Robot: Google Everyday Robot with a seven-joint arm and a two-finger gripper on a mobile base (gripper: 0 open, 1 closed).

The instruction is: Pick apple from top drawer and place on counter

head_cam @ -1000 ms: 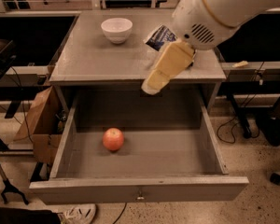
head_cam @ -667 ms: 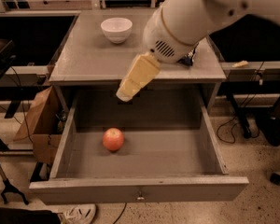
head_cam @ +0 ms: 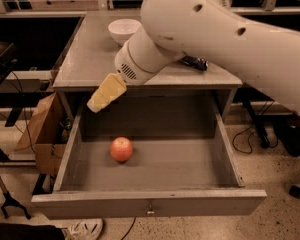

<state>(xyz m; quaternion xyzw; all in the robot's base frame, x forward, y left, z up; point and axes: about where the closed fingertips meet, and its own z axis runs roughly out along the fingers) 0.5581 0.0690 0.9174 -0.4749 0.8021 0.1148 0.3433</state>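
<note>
The red-orange apple (head_cam: 121, 149) lies on the floor of the open top drawer (head_cam: 225, 149), left of its middle. The drawer is pulled fully out; its front panel with a small metal knob (head_cam: 150, 210) faces me. The counter (head_cam: 90, 59) is the grey top of the cabinet above it. My gripper (head_cam: 106, 93), with yellowish fingers, hangs over the drawer's back left corner, above and a little left of the apple, not touching it. The large white arm (head_cam: 230, 39) covers the right part of the counter.
A white bowl (head_cam: 124, 30) stands at the back of the counter. A dark blue packet (head_cam: 195, 62) lies on the counter, partly hidden by the arm. A cardboard box (head_cam: 40, 134) stands left of the cabinet. Cables and chair legs lie on the floor to the right.
The arm has swung left and forward; the gripper moved from above the drawer's middle to its back left corner, closer to the apple. The apple has not moved.
</note>
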